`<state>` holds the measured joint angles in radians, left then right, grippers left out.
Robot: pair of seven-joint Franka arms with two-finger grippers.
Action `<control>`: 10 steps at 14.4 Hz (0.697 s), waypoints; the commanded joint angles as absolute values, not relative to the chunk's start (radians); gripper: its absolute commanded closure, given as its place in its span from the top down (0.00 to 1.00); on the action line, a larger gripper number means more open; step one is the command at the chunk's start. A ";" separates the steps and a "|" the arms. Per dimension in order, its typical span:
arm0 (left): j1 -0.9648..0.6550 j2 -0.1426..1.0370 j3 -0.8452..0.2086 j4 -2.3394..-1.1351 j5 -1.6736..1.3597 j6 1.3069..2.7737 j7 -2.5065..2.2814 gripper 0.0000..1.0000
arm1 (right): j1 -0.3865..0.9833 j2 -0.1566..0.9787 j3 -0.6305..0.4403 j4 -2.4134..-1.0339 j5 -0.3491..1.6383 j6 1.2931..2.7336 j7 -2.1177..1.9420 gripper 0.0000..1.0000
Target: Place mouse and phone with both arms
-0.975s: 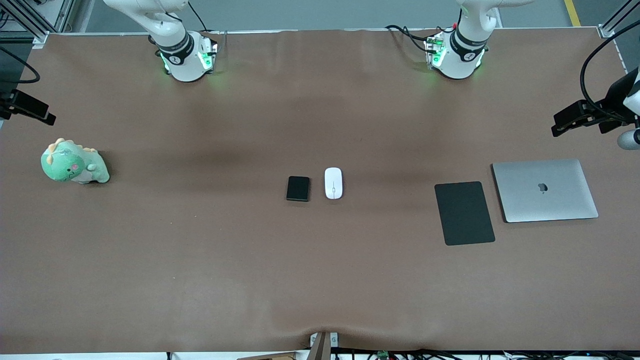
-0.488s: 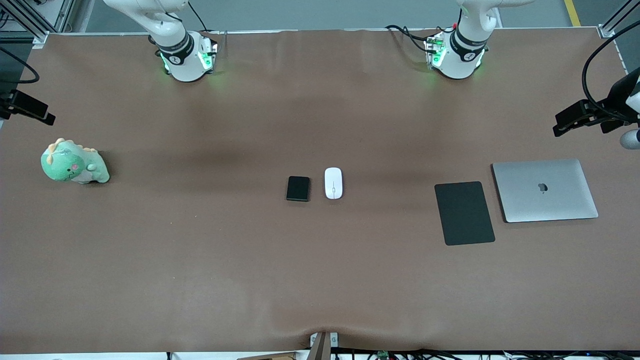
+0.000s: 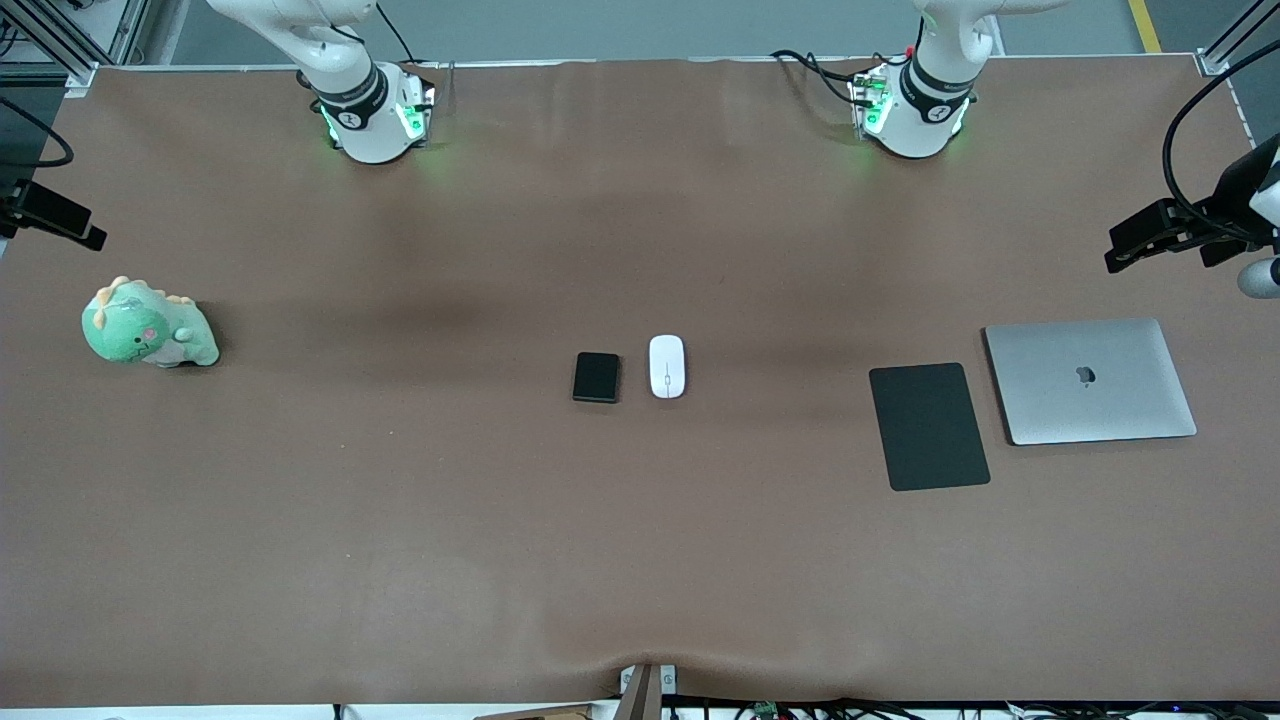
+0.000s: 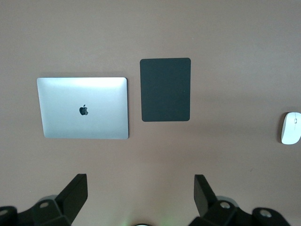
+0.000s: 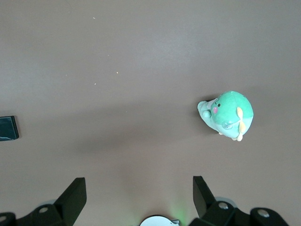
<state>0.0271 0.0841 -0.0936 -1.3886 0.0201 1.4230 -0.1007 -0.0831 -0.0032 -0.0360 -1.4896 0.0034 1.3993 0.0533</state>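
Observation:
The white oval mouse (image 3: 667,366) and the small black phone (image 3: 596,377) lie side by side in the middle of the brown table, the phone toward the right arm's end. The mouse (image 4: 291,127) also shows at the edge of the left wrist view, and a corner of the phone (image 5: 8,128) in the right wrist view. My left gripper (image 4: 140,181) hangs high over bare table near the mouse pad and laptop, open and holding nothing. My right gripper (image 5: 139,181) hangs high over bare table near the plush toy, open and holding nothing. Both arms wait.
A flat black mouse pad (image 3: 929,426) and a shut silver laptop (image 3: 1090,380) lie toward the left arm's end. A green plush dinosaur (image 3: 148,325) sits toward the right arm's end. Black hardware (image 3: 1150,235) pokes in at each end of the table.
Mouse, phone, pad, laptop and plush have not moved. The black hardware at both ends of the table has shifted very slightly.

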 commanded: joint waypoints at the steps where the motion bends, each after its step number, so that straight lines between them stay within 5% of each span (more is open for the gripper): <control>1: 0.029 0.083 -0.103 -1.376 0.045 1.404 -0.080 1.00 | -0.130 -0.026 -0.020 -1.508 0.049 1.404 0.041 1.00; 10: 0.012 0.095 -0.106 -1.388 0.035 1.397 -0.083 1.00 | -0.186 0.012 -0.021 -1.502 0.080 1.405 -0.155 1.00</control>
<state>0.0236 0.0876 -0.1001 -1.3974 0.0201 1.4102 -0.0825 -0.1694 0.0035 -0.0346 -1.4965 0.0741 1.4000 -0.1345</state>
